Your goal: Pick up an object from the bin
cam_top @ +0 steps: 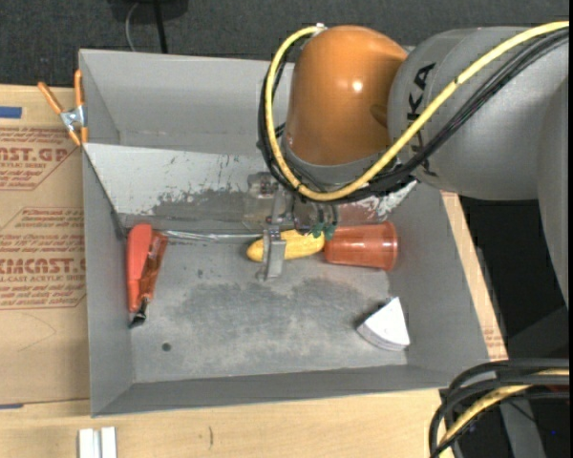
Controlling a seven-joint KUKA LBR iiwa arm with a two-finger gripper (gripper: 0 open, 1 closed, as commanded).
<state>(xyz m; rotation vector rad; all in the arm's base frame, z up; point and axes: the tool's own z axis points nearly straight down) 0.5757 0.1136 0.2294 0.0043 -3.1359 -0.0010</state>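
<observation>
Bin (220, 324): grey metal, several loose things inside.
Gripper (275, 254): low over mid-bin, at the banana's left end; cannot tell whether spread or closed.
Banana (304, 246): yellow, mid-bin, touching the bottle.
Bottle (363, 246): red, lying just right of it.
Tool (141, 270): orange, by left wall.
Wedge (387, 324): white, near right.

Bright overhead light; glare spot on orange cover (355, 86); soft shadows.
</observation>
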